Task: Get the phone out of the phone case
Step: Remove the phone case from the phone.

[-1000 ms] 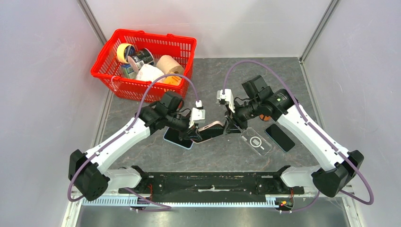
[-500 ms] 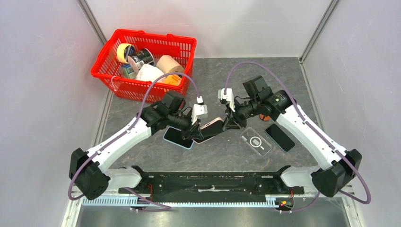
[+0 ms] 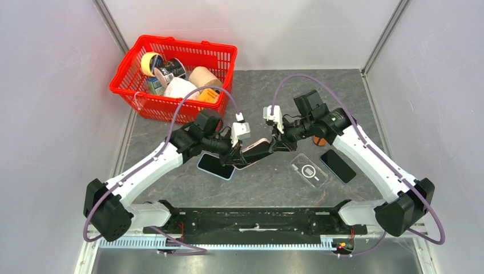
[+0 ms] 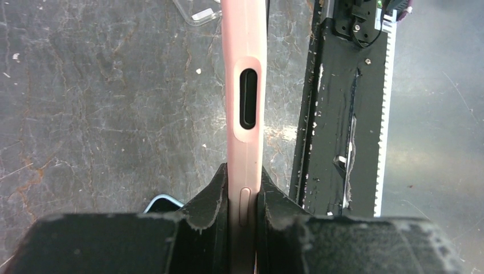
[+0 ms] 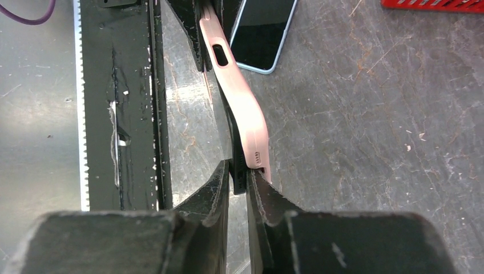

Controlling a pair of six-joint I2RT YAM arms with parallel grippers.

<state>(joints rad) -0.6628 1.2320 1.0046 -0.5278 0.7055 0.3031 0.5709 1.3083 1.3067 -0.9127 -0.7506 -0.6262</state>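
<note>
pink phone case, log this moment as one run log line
left hand: shut on pink phone case | right hand: shut on end of the phone in that case | case: off table, bowed

Red basket (image 3: 160,107) holds tape rolls (image 3: 204,78); a clear case (image 3: 309,170) lies just beside 1 dark phone (image 3: 337,165).

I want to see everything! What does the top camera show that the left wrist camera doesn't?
Only the top camera shows the red basket and the black phone. Only the left wrist camera shows the slot in the edge of the pink phone case. Both show that case, the left end effector shut on it, and the clear case.
</note>
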